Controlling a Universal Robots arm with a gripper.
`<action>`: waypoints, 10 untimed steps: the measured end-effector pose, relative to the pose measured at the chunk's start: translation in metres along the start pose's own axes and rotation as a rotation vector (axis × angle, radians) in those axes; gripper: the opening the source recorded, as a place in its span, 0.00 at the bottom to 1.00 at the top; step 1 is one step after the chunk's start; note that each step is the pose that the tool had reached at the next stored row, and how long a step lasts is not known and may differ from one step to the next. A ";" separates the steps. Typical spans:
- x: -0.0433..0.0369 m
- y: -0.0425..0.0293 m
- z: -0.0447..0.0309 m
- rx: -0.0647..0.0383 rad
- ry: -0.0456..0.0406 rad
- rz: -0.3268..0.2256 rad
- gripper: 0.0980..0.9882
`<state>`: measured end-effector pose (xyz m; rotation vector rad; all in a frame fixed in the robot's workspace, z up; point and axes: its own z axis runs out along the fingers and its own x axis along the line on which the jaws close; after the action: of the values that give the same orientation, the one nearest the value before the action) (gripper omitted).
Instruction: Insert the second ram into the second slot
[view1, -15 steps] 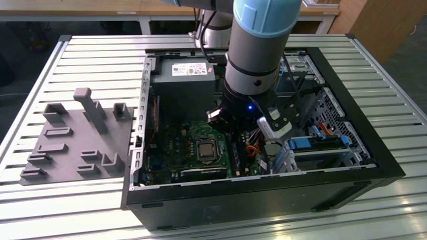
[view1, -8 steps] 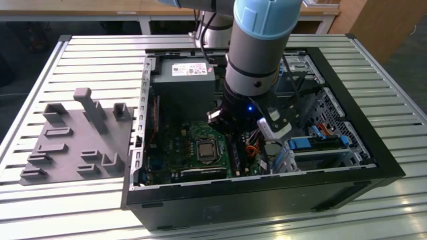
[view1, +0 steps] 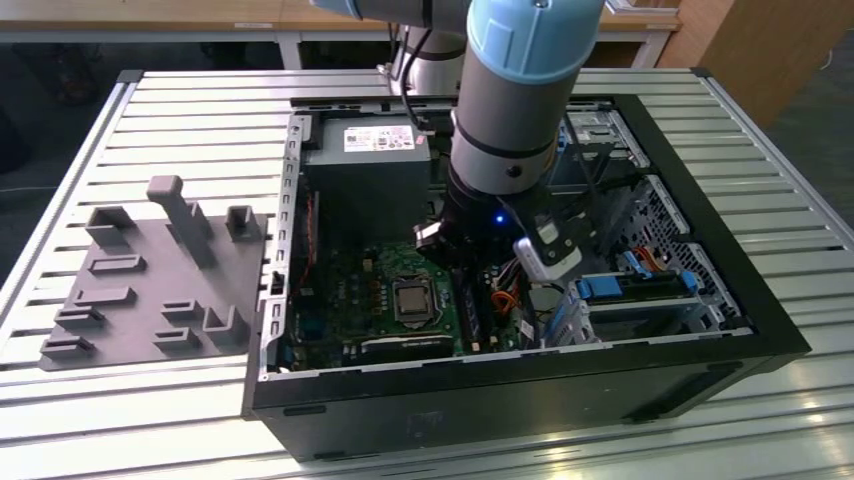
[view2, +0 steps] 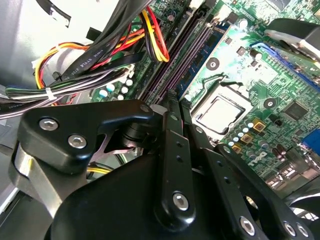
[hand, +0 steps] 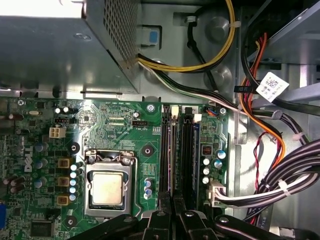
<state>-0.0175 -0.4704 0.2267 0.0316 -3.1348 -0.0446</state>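
My gripper (hand: 172, 204) is low inside the open computer case (view1: 534, 385), its black fingers (hand: 162, 217) drawn close together over the memory slots. A thin strip seen edge-on runs from beneath the fingertips along one slot (hand: 165, 150) line on the green motherboard (hand: 115, 125). Two slots over, a blue stick (hand: 196, 150) stands seated. In the second wrist view the gripper (view2: 175, 100) tips meet right at the near end of the dark slots (view2: 180, 60), beside that blue stick (view2: 202, 57).
The processor socket (hand: 107, 187) lies just beside the slots. Bundled cables (hand: 285, 175) crowd the other side, and the metal power supply (hand: 50, 50) sits past the slots' far end. A grey fixture block (view1: 147, 280) stands on the slatted table at the exterior view's left.
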 end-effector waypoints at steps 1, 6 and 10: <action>0.0000 0.0000 0.0004 0.000 0.0002 0.000 0.04; 0.0000 0.0000 0.0013 0.000 0.0007 0.000 0.04; 0.0001 0.0000 0.0013 0.000 0.0007 0.000 0.04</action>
<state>-0.0176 -0.4704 0.2254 0.0316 -3.1341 -0.0446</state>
